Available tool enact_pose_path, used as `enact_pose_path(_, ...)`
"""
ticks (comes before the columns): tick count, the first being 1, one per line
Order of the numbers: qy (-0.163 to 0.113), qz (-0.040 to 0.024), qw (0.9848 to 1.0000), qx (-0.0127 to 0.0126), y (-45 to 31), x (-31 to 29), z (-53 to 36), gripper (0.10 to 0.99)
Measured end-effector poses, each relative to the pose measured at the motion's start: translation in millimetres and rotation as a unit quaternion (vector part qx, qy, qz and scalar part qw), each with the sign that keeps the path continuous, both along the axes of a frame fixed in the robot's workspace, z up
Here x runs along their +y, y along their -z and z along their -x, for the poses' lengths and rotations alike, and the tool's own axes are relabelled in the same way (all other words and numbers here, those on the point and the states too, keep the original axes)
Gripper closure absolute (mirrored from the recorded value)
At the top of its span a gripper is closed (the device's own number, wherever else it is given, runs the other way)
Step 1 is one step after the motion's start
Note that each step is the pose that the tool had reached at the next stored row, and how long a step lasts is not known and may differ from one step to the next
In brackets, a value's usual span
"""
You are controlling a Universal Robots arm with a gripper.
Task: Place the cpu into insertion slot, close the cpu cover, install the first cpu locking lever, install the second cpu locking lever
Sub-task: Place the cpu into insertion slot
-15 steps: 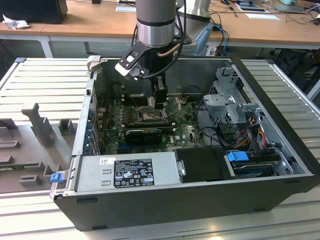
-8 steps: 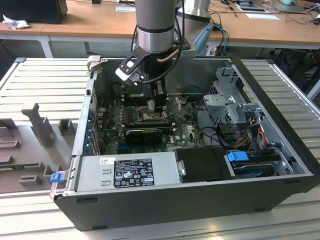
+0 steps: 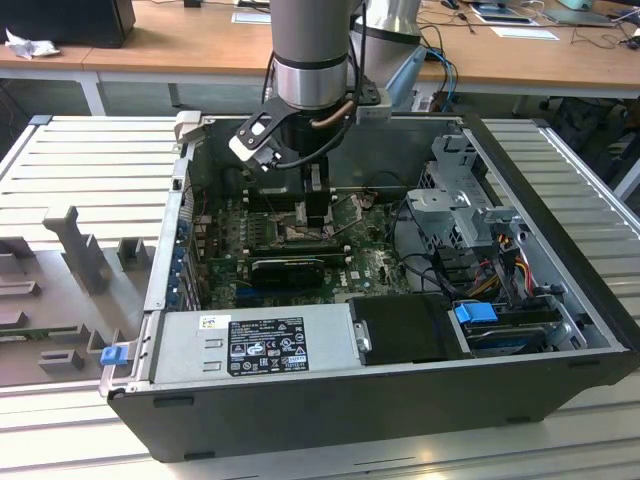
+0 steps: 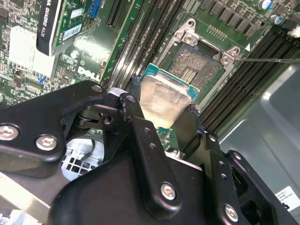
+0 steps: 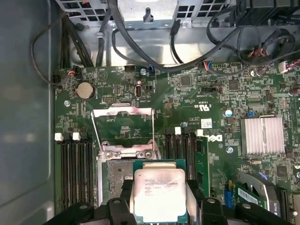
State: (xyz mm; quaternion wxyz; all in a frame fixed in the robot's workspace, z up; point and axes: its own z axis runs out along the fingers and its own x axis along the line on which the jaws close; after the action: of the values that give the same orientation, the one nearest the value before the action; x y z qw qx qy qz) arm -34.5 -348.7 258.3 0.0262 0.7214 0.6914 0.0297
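- The cpu point(image 5: 159, 187) is clamped by two opposite edges with its pale metal top facing up. This keeps it level and leaves its underside free to meet the contacts. Judging from both wrist views, it hangs just beside the insertion slot point(image 4: 194, 70) and overlaps one edge of it. It is not centred or seated yet.
- The end effector point(image 5: 161, 206) is pinching the cpu. One black finger point(image 4: 136, 117) presses against one side of the chip and the other finger presses against the opposite side. The chip sits right at the fingertips and projects beyond them toward the slot.
- The slot lies open, its field of contacts bare inside the metal bracket. It needs to be open like this for the chip to drop in.
- The cpu cover point(image 5: 123, 111) is swung back on its hinge and lies beside the slot. The green board shows through its square opening. Folded away like this, it does not block the way down.
- A thin locking lever point(image 4: 267, 59) stands out beside the slot, apparently released, which is what lets the cover stay open.
- In the exterior view the end effector point(image 3: 300, 215) reaches down into the middle of the open computer case point(image 3: 330, 410), over the motherboard point(image 3: 370, 265). The power supply point(image 3: 250, 340) is on the near side.
- The case rests on a ribbed metal table point(image 3: 90, 160).
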Motion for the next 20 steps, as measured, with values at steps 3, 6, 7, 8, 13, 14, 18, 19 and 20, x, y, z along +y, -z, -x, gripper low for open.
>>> enact_pose_path(3,0.0,0.0,1.0,0.0,4.3,0.0,0.1,0.557)
enact_pose_path(6,0.0,0.0,1.0,0.0005,9.5,0.2,0.1,0.557)
enact_pose_path(7,0.0,0.0001,1.0,0.0006,11.4,1.7,0.1,0.557)
enact_pose_path(8,0.0,0.0001,1.0,0.0007,12.4,3.6,0.1,0.557)
enact_pose_path(13,0.0,0.0,1.0,0.001,19.8,14.1,0.1,0.557)
enact_pose_path(14,0.0,-0.0001,1.0,0.0009,21.2,15.2,0.2,0.557)
enact_pose_path(18,0.0,-0.0005,1.0,0.001,26.1,17.4,5.6,0.557)
enact_pose_path(19,0.0,-0.0005,1.0,0.001,27.1,18.1,6.7,0.557)
enact_pose_path(20,-0.003,-0.0011,1.0,0.001,28.6,18.9,8.0,0.557)
